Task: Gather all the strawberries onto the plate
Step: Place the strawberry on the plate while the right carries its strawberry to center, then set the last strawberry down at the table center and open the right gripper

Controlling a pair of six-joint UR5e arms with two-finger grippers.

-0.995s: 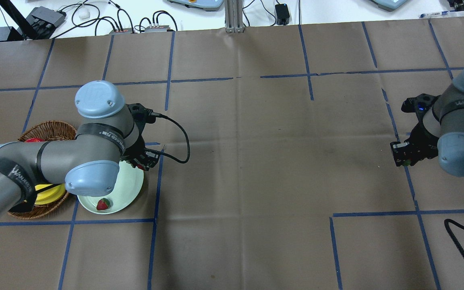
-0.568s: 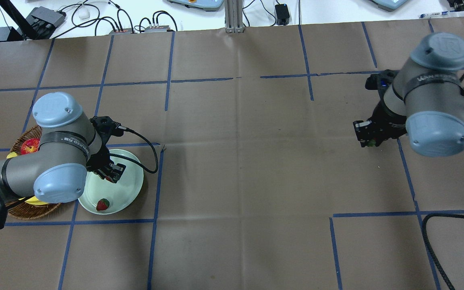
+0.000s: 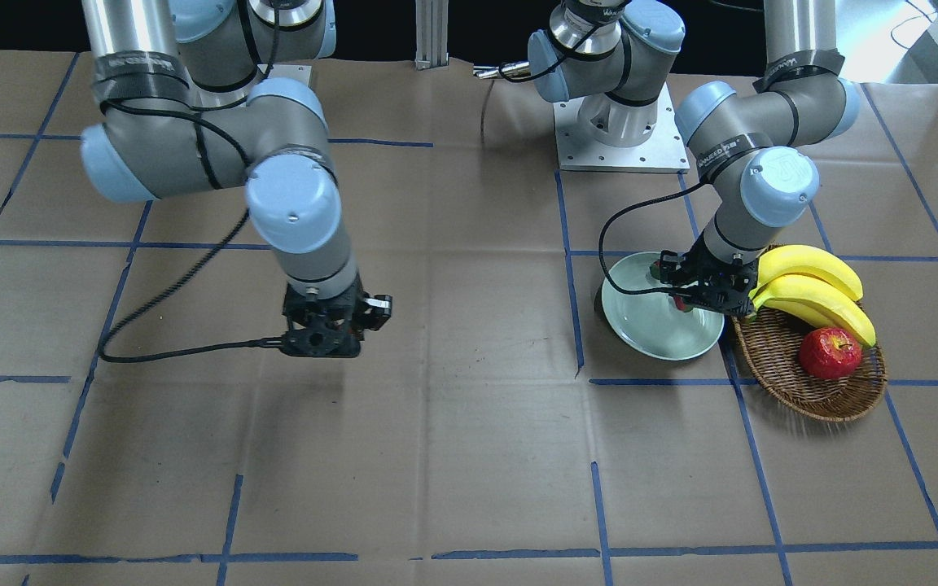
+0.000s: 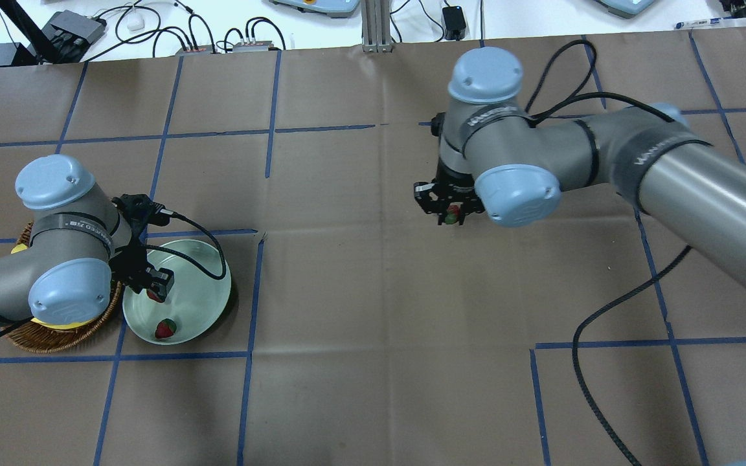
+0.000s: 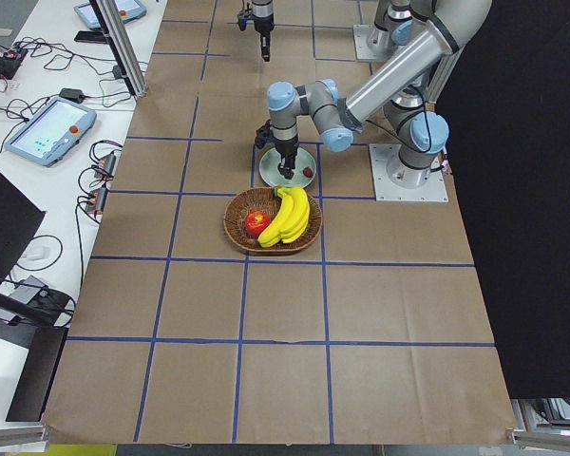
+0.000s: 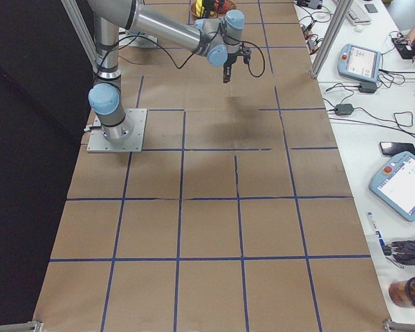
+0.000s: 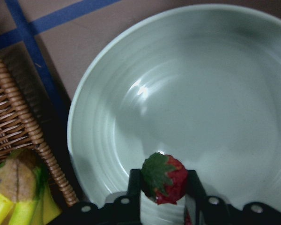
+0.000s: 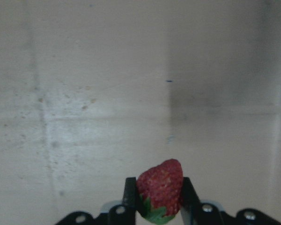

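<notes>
While 1 strawberry (image 4: 165, 329) lies in the plate (image 4: 208, 301) by its robot-side rim, a 2nd strawberry (image 7: 164, 177) is clenched in the left end effector (image 4: 155, 292) just above the plate's basket-side edge, so that arm does best to shift toward the plate's middle and lower before letting go, lest the berry roll toward the wicker basket (image 4: 56, 336). The 3rd strawberry (image 8: 160, 187) is gripped in the right end effector (image 4: 451, 212), well apart over the middle of the counter (image 4: 373, 291), and should travel level and be released low once the left arm leaves the plate.

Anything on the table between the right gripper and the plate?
No objects: in the overhead view, only bare brown paper and blue tape lines separate the right gripper, holding a strawberry, from the plate.
</notes>
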